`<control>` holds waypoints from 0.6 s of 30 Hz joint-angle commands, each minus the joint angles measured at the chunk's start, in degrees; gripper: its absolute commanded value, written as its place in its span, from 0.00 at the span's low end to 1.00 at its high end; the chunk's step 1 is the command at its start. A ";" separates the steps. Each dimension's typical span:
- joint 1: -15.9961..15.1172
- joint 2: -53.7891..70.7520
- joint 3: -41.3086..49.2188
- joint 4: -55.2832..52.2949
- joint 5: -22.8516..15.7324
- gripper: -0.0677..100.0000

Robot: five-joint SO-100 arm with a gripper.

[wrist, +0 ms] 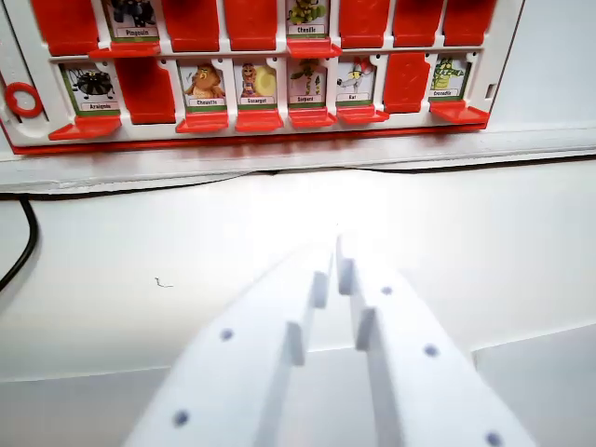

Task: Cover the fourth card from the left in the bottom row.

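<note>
White plastic fills the bottom of my wrist view: my fingers (pixel 337 265) reach forward with only a thin slit between the tips, nearly closed, and nothing is held in them. They sit over bare white table (pixel 140 307), well apart from the game board (pixel 23 56) that runs across the top of the view. Between my tips and the board's red lower edge lies open table, broken only by a pale ledge just in front of the board. A black cable (pixel 26 244) curves in at the wrist view's left edge.

In the bottom row I count eight slots: six show picture cards with red flaps folded down, two are covered in red. The fourth card (pixel 256 84) from the wrist view's left, labelled Escargot, is uncovered, just left of my tips' line. The upper row is cut off; two cards show there.
</note>
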 commanded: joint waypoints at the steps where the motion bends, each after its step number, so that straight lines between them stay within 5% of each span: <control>1: 0.44 -2.55 5.01 -12.48 -0.44 0.00; 4: 0.00 -5.89 10.55 -22.94 5.62 0.00; 18: -3.16 -33.75 12.66 -48.96 3.34 0.00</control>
